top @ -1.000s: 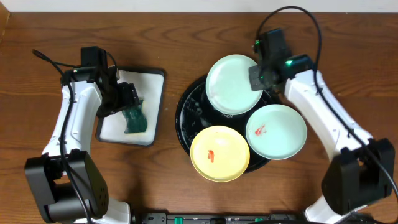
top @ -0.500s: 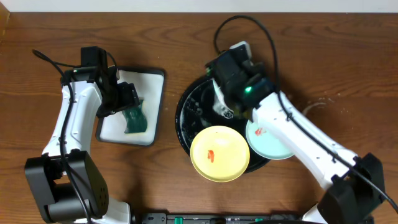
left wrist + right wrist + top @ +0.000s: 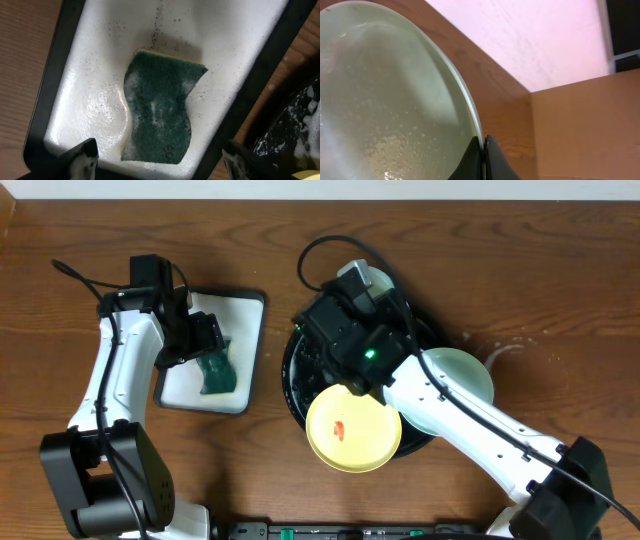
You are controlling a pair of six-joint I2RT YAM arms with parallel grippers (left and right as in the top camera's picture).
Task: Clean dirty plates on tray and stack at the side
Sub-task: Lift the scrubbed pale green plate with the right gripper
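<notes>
Brown wooden table [image 3: 80, 240] under everything. Right of centre on it, a round black tray [image 3: 296, 370], flecked with suds (visible too at the right edge of the left wrist view). Left of the tray, close beside it but apart, a white dish [image 3: 245, 315] with a black rim, long axis running near to far, foam pooled inside.

Across the tray from the right, the white right arm [image 3: 450, 415].

Flat on the near part of the tray, a yellow plate [image 3: 365, 442], face up, reaching out past the near rim. On the right part of the tray, a green plate [image 3: 465, 375], also flat, largely covered by the right arm. Raised over the far side of the tray, a third plate [image 3: 385, 100], pale green and wet, tipped up steeply and seen from overhead only as a pale sliver at the far end of the claw. Round, all three, so no long axis to speak of.

In the dish, a dark green sponge [image 3: 160, 115], lying flat, long axis near to far along the dish, soapy on top.

Right claw [image 3: 484, 152] pinched tight on the rim of the third plate. Left claw [image 3: 161, 159] spread wide above the dish, one finger to each side of the sponge's end, gripping nothing.

On the yellow plate, a small red smear [image 3: 340, 429] left of its middle.
</notes>
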